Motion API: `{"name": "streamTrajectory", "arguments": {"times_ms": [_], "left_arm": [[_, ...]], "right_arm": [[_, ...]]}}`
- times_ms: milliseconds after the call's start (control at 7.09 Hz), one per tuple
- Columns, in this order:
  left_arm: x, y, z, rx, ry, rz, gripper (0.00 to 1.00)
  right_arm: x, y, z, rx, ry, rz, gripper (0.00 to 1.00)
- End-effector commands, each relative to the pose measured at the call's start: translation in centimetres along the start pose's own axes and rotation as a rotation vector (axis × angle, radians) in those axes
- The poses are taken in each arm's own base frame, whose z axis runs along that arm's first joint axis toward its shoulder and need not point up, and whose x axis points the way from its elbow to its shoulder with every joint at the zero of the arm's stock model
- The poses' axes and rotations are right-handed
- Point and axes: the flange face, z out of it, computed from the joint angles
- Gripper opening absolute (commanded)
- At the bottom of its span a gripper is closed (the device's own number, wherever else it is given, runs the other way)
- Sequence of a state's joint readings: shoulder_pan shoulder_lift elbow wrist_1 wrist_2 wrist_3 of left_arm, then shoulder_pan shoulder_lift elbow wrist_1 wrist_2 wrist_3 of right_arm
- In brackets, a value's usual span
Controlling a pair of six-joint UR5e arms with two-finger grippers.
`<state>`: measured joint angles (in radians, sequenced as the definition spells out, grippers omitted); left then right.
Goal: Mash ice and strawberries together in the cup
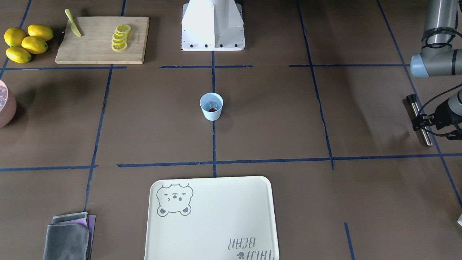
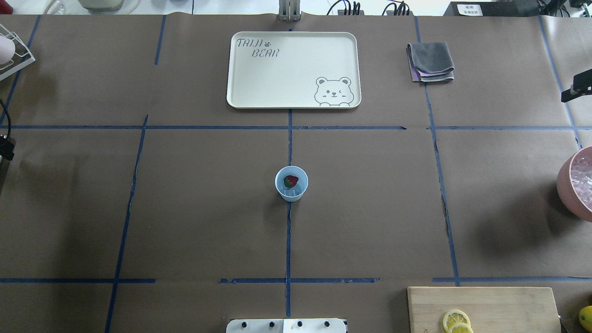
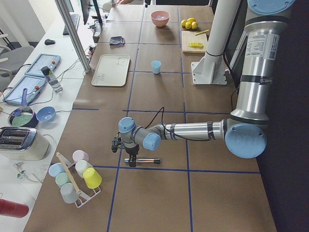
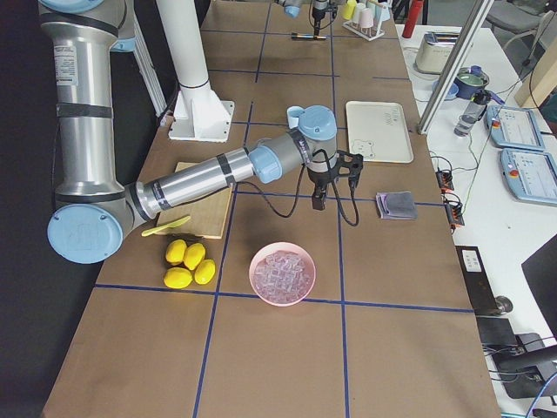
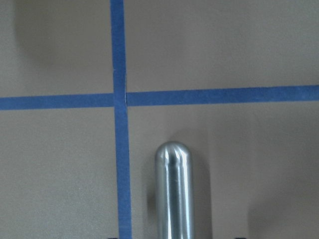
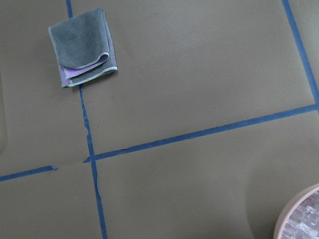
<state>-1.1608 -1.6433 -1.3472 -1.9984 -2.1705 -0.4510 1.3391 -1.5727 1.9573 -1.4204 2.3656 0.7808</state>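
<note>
The pale-blue cup (image 2: 291, 194) stands upright at the table's middle; it also shows in the front view (image 1: 211, 113). Inside it lie a dark-red strawberry (image 2: 290, 180) and clear ice (image 1: 213, 104). My left gripper (image 1: 421, 122) is low over a steel rod (image 1: 425, 136) that lies on the table far to my left, jaws seemingly open on either side of it. The left wrist view shows the rod's rounded tip (image 5: 173, 194). My right gripper (image 4: 318, 202) hovers above the table between the cup and a pink bowl; it is open.
The pink bowl (image 2: 566, 185) of ice sits at my right. A cutting board (image 1: 94, 47) holds lemon slices (image 1: 120, 38) and a knife (image 1: 73, 23), with lemons (image 1: 25, 43) beside it. A cream tray (image 2: 277, 78) and a folded grey cloth (image 2: 431, 61) lie at the far side.
</note>
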Motion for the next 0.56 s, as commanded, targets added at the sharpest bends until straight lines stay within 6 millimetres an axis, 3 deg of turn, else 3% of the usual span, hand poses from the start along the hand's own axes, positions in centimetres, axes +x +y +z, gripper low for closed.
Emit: {"name": "streamTrajectory", "arguments": {"times_ms": [0,141,282,423], "left_arm": [[2.5,-0.5,-3.5,0.062,0.036,0.039,1.00],[2.8,-0.8,-6.7,0.095,0.085,0.039,1.00],[-0.4,-1.3,-10.5,0.126,0.178,0.034,1.00],[-4.5,-1.1,-13.3,0.125,0.225,0.044,1.00]], "right_arm": [[0.8,-0.5,-1.0,-0.005,-0.013,0.033,1.00],[1.4,-0.8,-1.7,-0.007,-0.008,0.005,1.00],[3.3,-1.5,-2.7,-0.002,0.010,-0.040,1.00],[6.8,-2.0,-4.1,-0.019,0.049,-0.099,1.00]]}}
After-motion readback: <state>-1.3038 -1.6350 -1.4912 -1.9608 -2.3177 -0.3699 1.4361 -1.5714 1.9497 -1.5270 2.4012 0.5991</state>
